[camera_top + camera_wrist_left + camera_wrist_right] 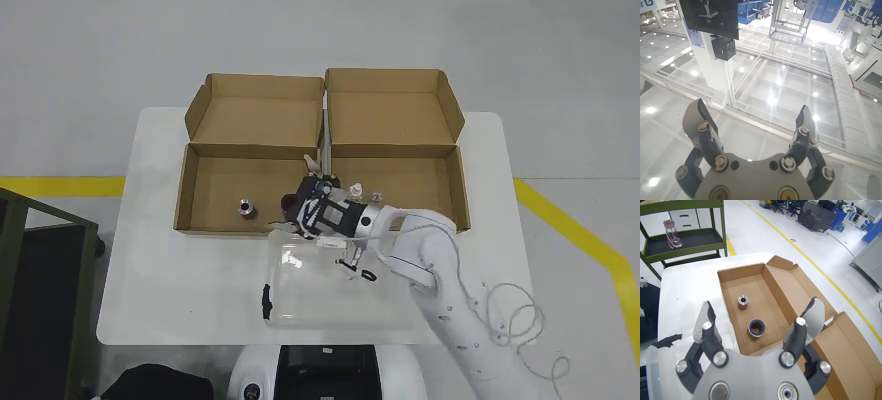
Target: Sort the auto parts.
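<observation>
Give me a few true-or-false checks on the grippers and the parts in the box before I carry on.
1. The right gripper is shut on a part. False: its jaws stand open and hold nothing.
2. Two metal parts sit in the cardboard box: a slotted cylinder and a ring-shaped part. True.
3. Those two parts touch each other. False: they stand apart on the box floor.
4. The left gripper is open and empty. True.
5. The cardboard box has its lid shut. False: the lid is folded open.
</observation>
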Robot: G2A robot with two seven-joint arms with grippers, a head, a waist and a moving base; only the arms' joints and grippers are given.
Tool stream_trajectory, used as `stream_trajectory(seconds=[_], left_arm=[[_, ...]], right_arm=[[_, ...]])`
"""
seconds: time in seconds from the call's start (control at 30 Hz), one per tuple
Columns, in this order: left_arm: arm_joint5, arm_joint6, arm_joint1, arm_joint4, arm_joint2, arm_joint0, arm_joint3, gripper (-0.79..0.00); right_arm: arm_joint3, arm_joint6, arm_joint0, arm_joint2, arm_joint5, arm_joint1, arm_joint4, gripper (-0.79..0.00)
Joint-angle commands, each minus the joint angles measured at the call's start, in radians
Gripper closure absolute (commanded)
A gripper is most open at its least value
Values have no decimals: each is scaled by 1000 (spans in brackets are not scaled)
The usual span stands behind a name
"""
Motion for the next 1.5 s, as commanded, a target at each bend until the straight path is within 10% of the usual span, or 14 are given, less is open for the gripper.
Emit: stream_trajectory(seconds=[0.0,0.8,1.47], left_arm=[[0,0,0,0,0,0,0,-785],[0,0,0,0,0,0,0,-785],[0,0,0,0,0,0,0,-785]], right_arm=[[-39,-24,-52,59,-1,11,-11,-785],[-219,-459,-597,572,133,86,-113,-785],[-210,-543,-683,693,155,98,-66,-785]])
